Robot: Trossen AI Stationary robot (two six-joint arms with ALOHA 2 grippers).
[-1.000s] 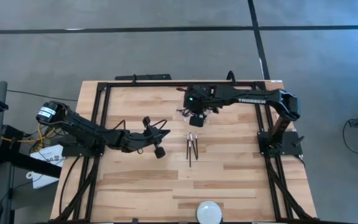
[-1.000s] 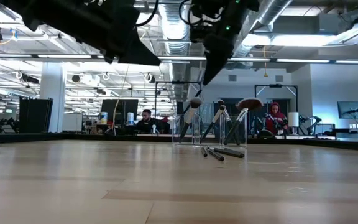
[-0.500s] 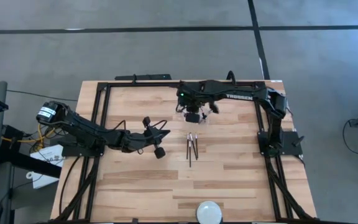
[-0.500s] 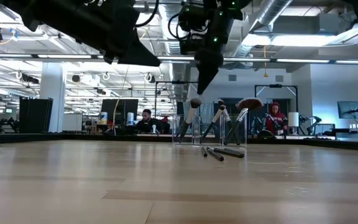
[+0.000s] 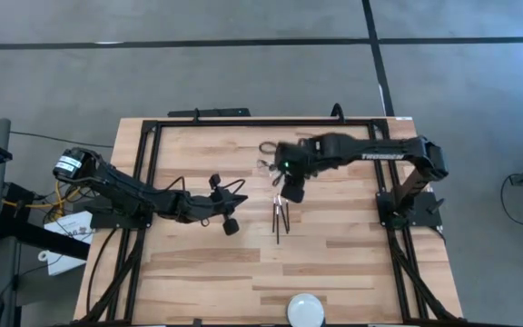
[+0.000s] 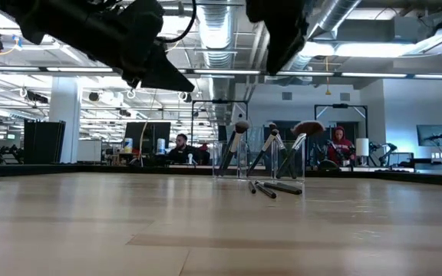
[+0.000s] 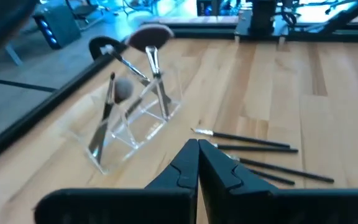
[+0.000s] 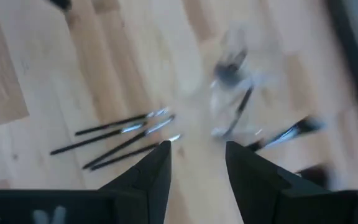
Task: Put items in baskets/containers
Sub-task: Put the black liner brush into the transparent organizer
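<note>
Left gripper [image 7: 197, 163] hangs low with its fingers pressed together, nothing in them; four loose brushes [image 7: 253, 155] lie on the wood just past its tips, and the clear container [image 7: 132, 118] with several brushes standing in it sits further off. Right gripper [image 8: 194, 165] has fingers apart, empty, above the same brushes. "TROSSEN" [image 5: 377, 155] is printed on the right arm.

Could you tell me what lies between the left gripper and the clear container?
In the left wrist view, only bare wooden table lies between the shut left gripper and the clear container.
</note>
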